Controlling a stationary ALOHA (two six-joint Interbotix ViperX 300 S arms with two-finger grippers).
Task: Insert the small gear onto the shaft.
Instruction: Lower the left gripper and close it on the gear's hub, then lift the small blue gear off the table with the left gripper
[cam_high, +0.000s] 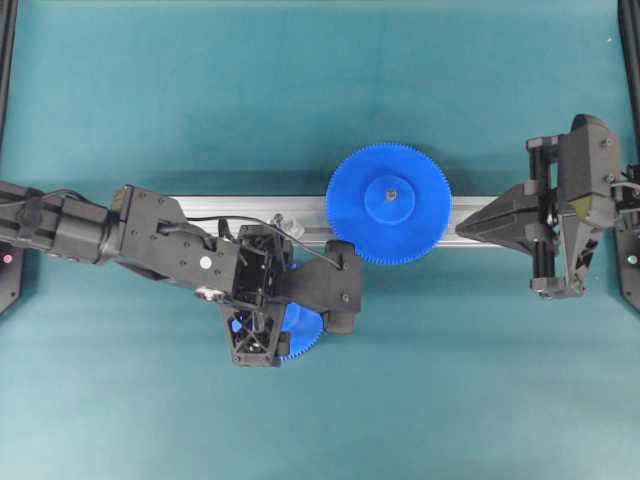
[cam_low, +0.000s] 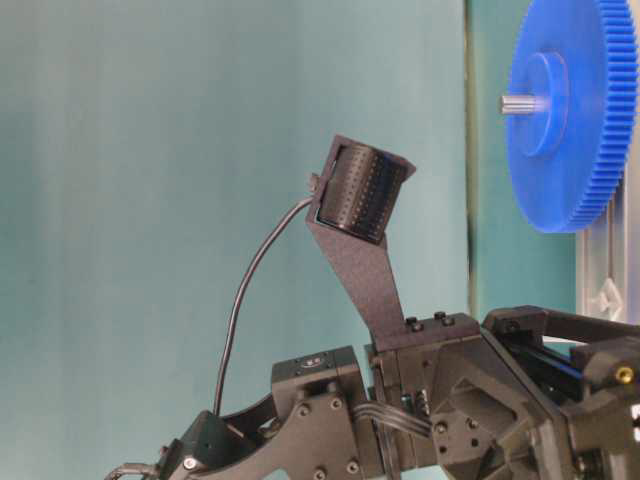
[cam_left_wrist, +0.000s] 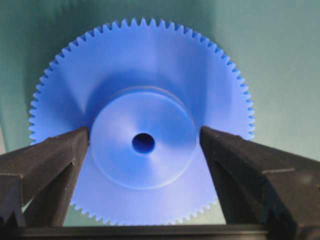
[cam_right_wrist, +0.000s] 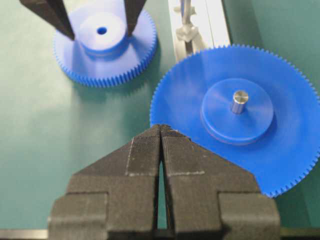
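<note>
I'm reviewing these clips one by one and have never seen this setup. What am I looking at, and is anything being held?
Two robot arms work over a green table, each with a camera near its claw. One picture looks straight down, one is from table height, two are from the wrists. The left claw is open, its fingers on either side of the small gear's raised hub, not yet gripping. The right claw is shut and empty. The larger blue gear sits on a metal rail; the shaft sticks up through its centre.
</note>
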